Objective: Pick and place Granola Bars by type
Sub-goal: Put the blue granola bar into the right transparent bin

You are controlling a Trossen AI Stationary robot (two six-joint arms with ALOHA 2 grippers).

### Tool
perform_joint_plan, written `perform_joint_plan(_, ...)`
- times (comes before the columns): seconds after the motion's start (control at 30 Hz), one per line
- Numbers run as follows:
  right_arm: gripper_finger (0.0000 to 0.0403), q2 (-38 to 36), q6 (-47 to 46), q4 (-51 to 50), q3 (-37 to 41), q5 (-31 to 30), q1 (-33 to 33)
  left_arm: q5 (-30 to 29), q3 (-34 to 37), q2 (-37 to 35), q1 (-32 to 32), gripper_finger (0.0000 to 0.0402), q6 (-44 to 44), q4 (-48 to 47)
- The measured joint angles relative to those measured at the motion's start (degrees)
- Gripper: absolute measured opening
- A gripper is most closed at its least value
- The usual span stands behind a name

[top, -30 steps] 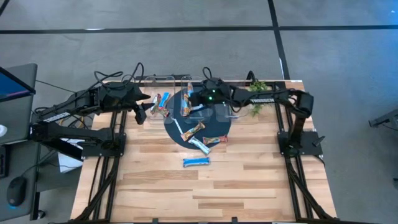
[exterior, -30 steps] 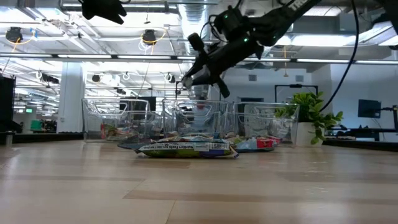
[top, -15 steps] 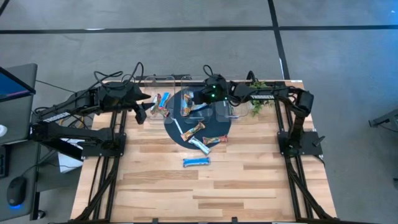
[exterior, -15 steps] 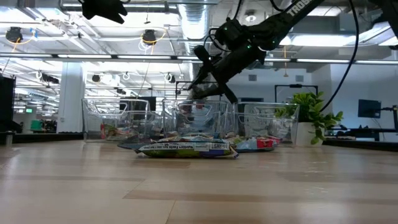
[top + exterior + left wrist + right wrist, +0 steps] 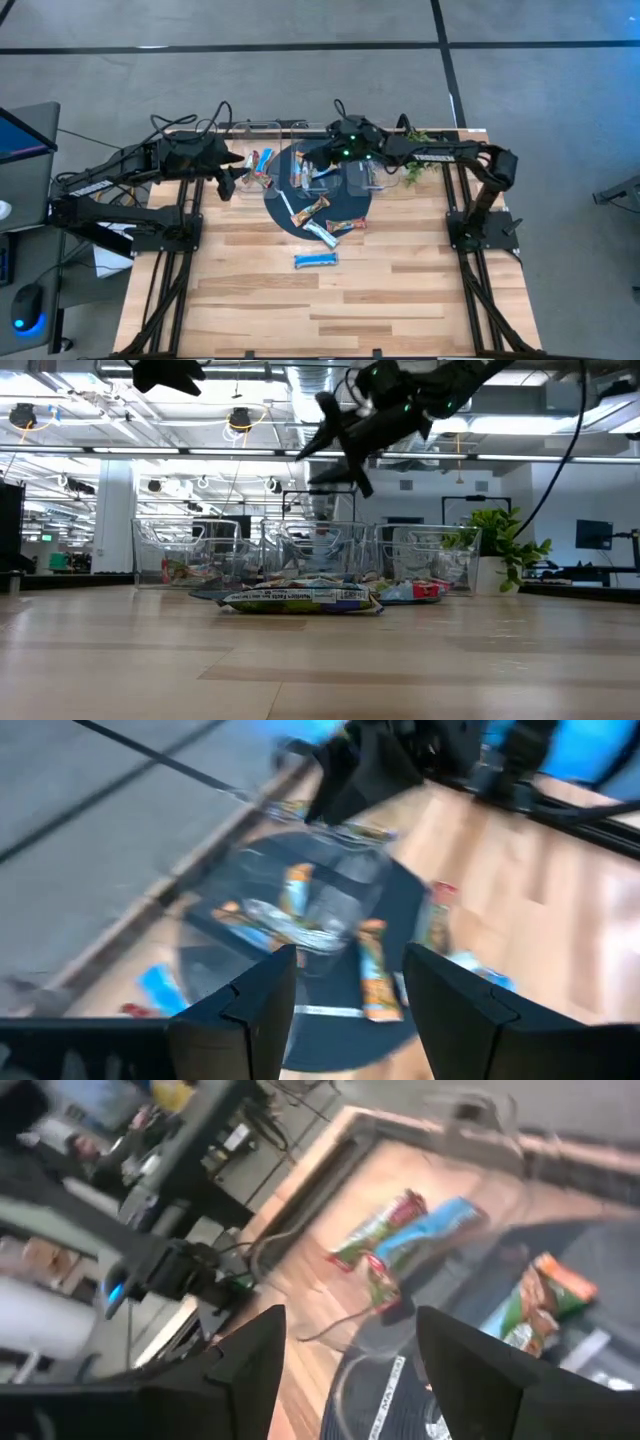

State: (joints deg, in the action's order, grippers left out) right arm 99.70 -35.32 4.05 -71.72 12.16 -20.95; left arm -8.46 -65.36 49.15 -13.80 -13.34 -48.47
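Right gripper [image 5: 312,160] hangs above the clear bins [image 5: 300,168] at upper centre of the high view, fingers apart, nothing between them. Left gripper [image 5: 226,180] waits at upper left, fingers apart and empty. Granola Bars [image 5: 318,210] lie on the dark mat [image 5: 355,200] at centre, with one blue bar [image 5: 315,260] lower on the wood. Risk: a descending arm clips a bin wall, or a shiny wrapper slips the pinch.

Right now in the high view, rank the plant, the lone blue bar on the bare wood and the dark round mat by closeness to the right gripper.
1. Dark round mat: under and just in front of the right gripper.
2. Plant: back right corner.
3. Lone blue bar: front, on bare wood.
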Motion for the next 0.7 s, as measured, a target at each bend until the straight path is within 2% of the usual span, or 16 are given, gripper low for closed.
perform_joint_plan(0.17,0.0209,-7.5,11.4,-7.8,0.0,1.3,4.0,9.4,-0.1,1.7,0.0,0.0180,0.0,0.0)
perform_joint_plan(0.33,0.0197,-14.8,21.1,-21.2,0.0,0.8,10.2,11.2,-0.1,6.2,2.6,0.0180,1.7,0.3)
perform_joint_plan(0.4,0.0192,-16.9,22.3,-26.8,0.0,-1.5,12.9,11.2,-0.1,8.5,4.1,0.0180,3.8,0.9)
perform_joint_plan(0.53,0.0181,-19.6,22.0,-36.6,0.0,-10.4,18.5,11.2,-0.1,13.6,6.2,0.0180,8.1,4.1)
perform_joint_plan(0.7,0.0169,-20.4,20.0,-43.4,0.0,-18.2,24.3,12.2,-0.1,20.0,7.5,0.0180,11.1,8.1)
